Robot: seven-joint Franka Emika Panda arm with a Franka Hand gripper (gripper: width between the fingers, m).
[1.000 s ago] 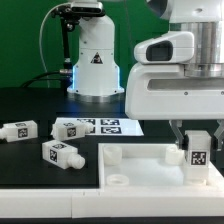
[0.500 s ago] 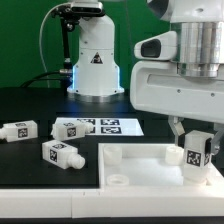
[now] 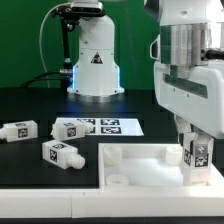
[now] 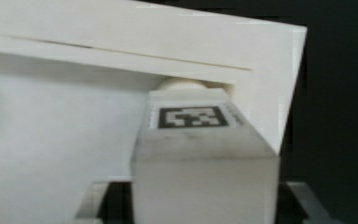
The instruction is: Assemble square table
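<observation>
The white square tabletop (image 3: 140, 168) lies at the front of the black table, rim up, with a round socket (image 3: 117, 179) at its near corner. My gripper (image 3: 197, 148) is shut on one white tagged leg (image 3: 200, 155) and holds it upright at the tabletop's corner on the exterior view's right. In the wrist view the leg (image 4: 197, 150) sits between my fingers (image 4: 108, 200), its end against the tabletop's corner (image 4: 69, 110). Three loose legs lie on the exterior view's left: one (image 3: 20, 130), another (image 3: 72, 128) and a third (image 3: 60, 153).
The marker board (image 3: 118, 126) lies flat behind the tabletop. The white robot base (image 3: 95, 60) with a triangle sticker stands at the back. A white ledge (image 3: 50, 205) runs along the table's front edge.
My wrist has turned about the upright leg, and the leg has turned with it by most of a quarter turn. The tabletop and the loose legs have not moved.
</observation>
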